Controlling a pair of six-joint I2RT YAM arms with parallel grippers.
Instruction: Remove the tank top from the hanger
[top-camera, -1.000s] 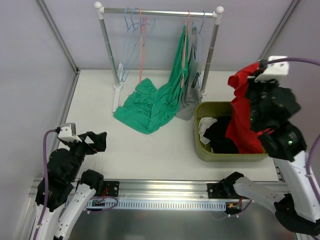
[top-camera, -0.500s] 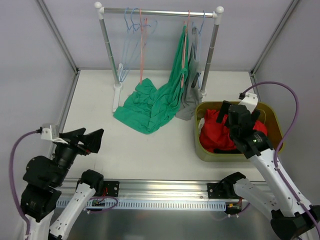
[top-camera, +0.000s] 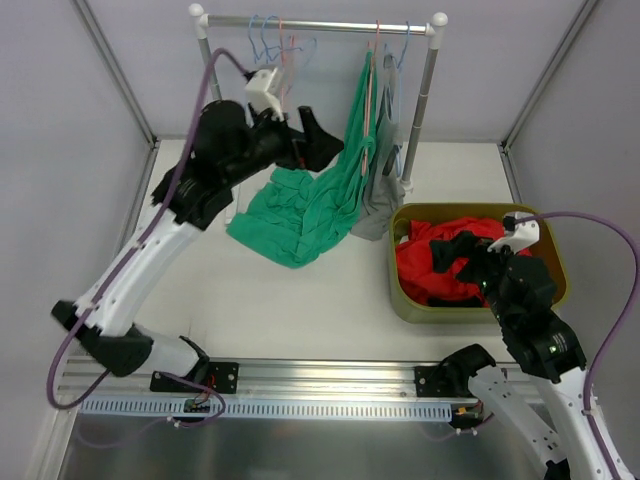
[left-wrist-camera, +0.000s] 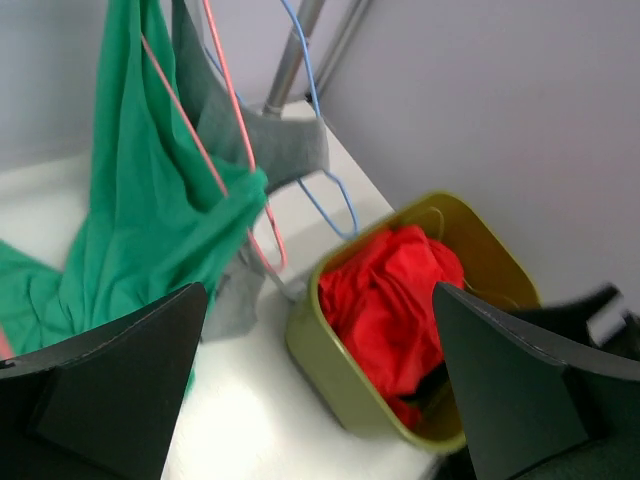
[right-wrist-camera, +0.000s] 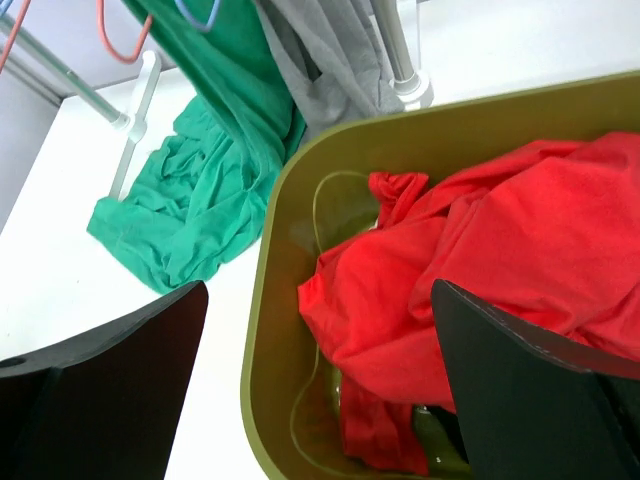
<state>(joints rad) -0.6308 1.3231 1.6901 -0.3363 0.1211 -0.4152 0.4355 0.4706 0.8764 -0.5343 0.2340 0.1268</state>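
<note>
Left claw (top-camera: 318, 140) up high by the rack (top-camera: 320, 22), jaws spread wide, nothing between them. The green top (top-camera: 320, 200) is just to its right and not touching it: upper part on a pink hanger (top-camera: 368, 100) on the rail, lower part pooled on the table (top-camera: 300, 300) below the claw. In the left wrist view the claw (left-wrist-camera: 315, 300) looks down past the green top (left-wrist-camera: 140, 200) at left, with the pink hanger (left-wrist-camera: 235, 170) running through the cloth. A grey top (left-wrist-camera: 270, 140) on a blue hanger (left-wrist-camera: 320, 180) sits behind it. Bin (left-wrist-camera: 330, 370) with red top (left-wrist-camera: 390, 300) lies ahead and below, in the gap between the fingers.

Right claw (top-camera: 462, 252) low over the bin (top-camera: 470, 318), jaws wide apart, holding nothing – the red top (top-camera: 430, 265) is crumpled in the bin right under it. In the right wrist view the claw (right-wrist-camera: 320, 290) has the red top (right-wrist-camera: 480, 280) heaped ahead against the bin wall (right-wrist-camera: 265, 330). The green top (right-wrist-camera: 200, 200) is beyond the bin to the left, the grey top (right-wrist-camera: 320, 60) further ahead.

Empty blue hangers (top-camera: 262, 60) on the rail, left of the left claw
</note>
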